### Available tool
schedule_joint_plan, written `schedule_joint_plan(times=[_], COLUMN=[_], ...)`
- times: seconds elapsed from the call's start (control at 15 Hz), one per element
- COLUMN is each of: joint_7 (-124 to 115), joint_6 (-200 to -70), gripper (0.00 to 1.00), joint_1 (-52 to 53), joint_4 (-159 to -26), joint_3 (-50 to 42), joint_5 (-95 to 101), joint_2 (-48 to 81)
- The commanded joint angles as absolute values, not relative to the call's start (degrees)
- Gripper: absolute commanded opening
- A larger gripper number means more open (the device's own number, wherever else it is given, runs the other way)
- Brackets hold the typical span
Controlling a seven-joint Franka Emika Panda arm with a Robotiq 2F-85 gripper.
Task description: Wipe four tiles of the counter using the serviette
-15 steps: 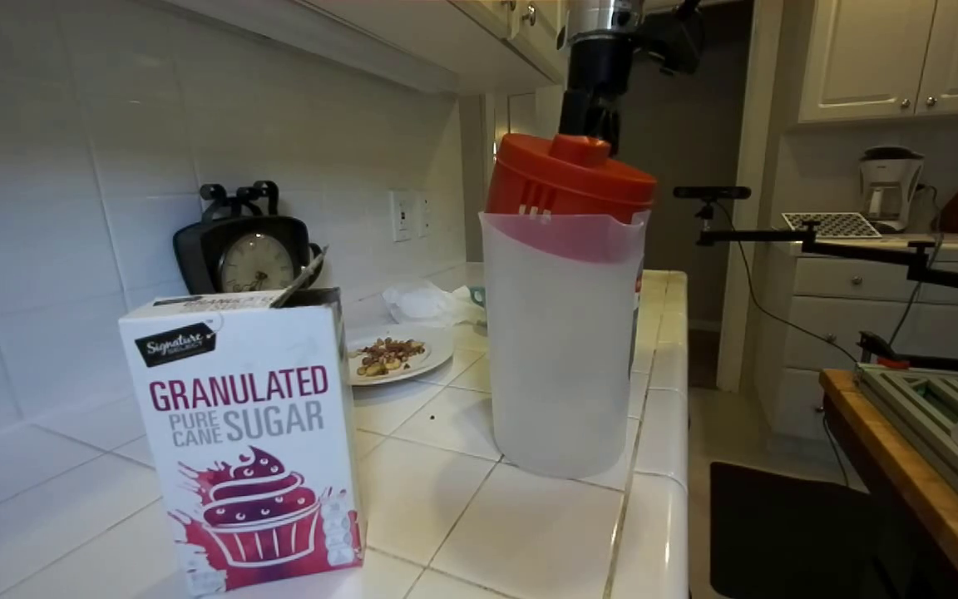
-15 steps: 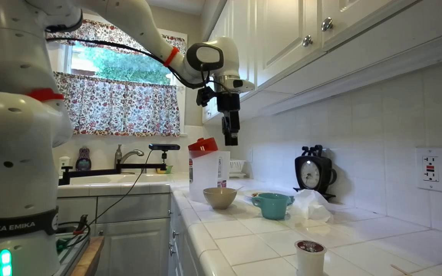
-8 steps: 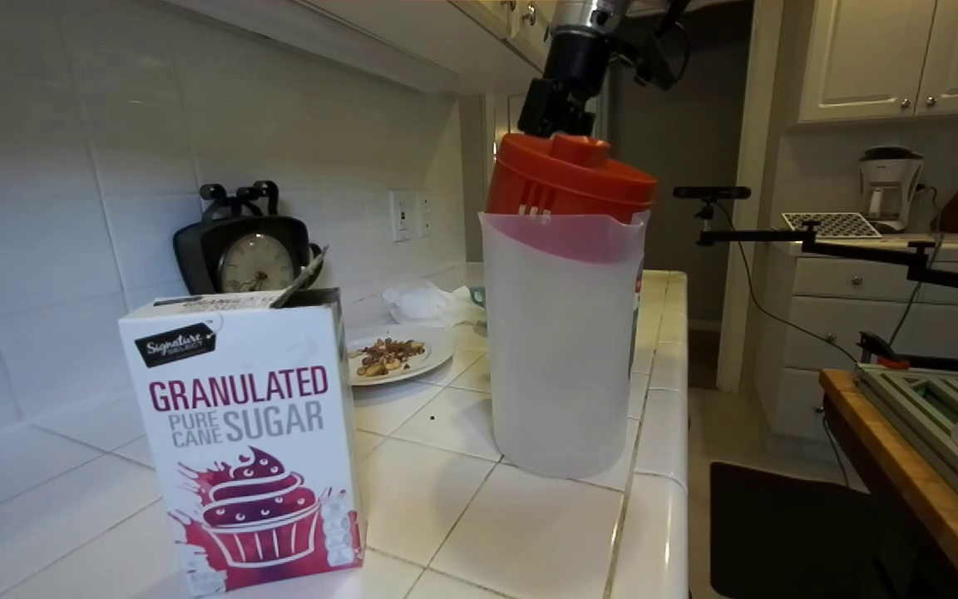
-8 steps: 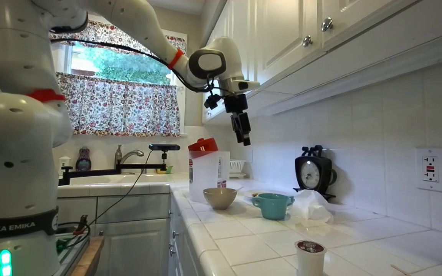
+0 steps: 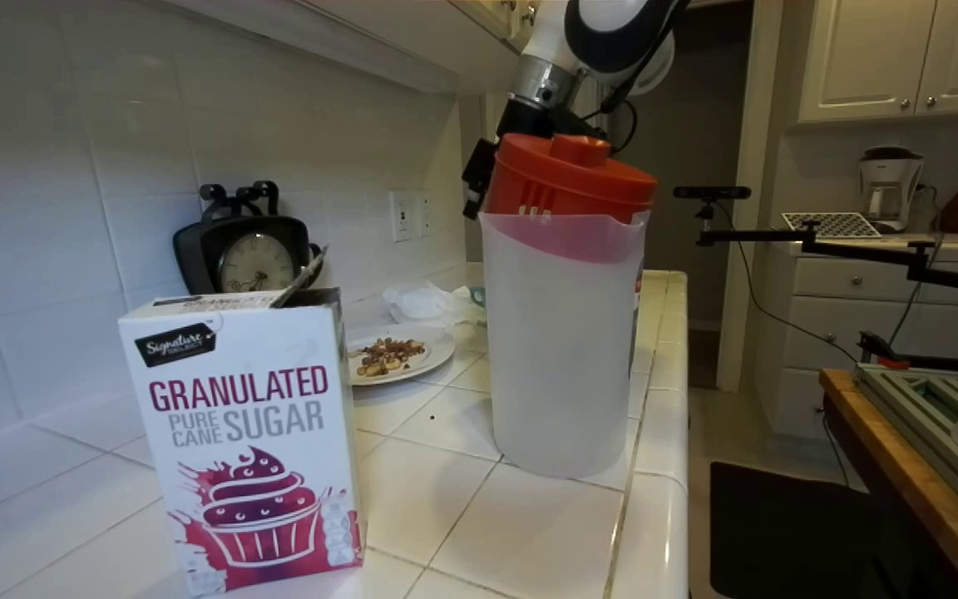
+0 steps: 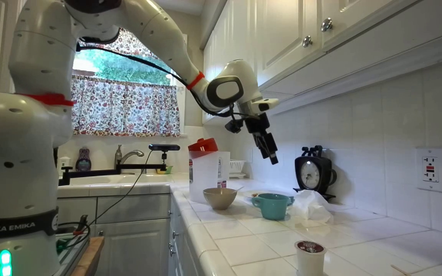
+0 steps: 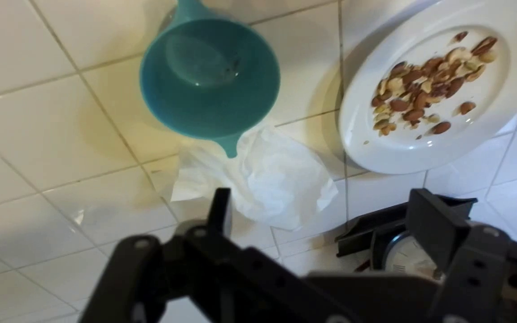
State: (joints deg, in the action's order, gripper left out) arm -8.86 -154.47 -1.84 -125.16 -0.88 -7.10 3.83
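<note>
The serviette point(image 7: 281, 184) is a crumpled white sheet lying on the white-tiled counter point(image 7: 43, 130). In an exterior view the serviette point(image 6: 312, 207) rests beside the teal cup, in front of the black clock-faced scale. It is partly hidden behind the pitcher's side and plate in an exterior view point(image 5: 429, 304). My gripper point(image 7: 323, 197) is open, its fingers spread wide with nothing between them. Seen from outside, the gripper point(image 6: 271, 157) hangs tilted in the air, above and behind the teal cup, apart from the serviette.
Near the serviette stand a teal two-handled cup point(image 7: 209, 80), a plate point(image 7: 375, 148) of nuts and a black scale point(image 6: 309, 172). A pitcher point(image 5: 562, 358) with a tilted red lid, a beige bowl point(image 6: 220, 197), a sugar box point(image 5: 246, 449) and a coffee pod point(image 6: 310, 258) share the counter. Cabinets point(image 6: 290, 34) overhang it.
The arm has swung down and over toward the tiled wall, and the gripper has tilted from nearly vertical to slanted. It stays open. The objects on the counter have not moved.
</note>
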Motion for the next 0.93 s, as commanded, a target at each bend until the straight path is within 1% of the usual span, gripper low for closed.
schedule_joint_plan(times=[0.0,0.4,0.47,0.87], joint_7=[-10.13,-14.23,-11.19,-11.47], joint_6=[-153.40,-150.28,-152.88,-153.09], gripper=[1.00,1.00,1.00,1.00], joint_1=[-2.30,-0.32,-1.68,-1.77], joint_4=[-116.40,-103.44,-108.12,-106.99], joint_3=[-2.40,-5.78,-4.10,-4.16], joint_5=[-5.62,-0.15,-2.90,-3.16], joint_2=[11.27,23.07,19.87,21.05])
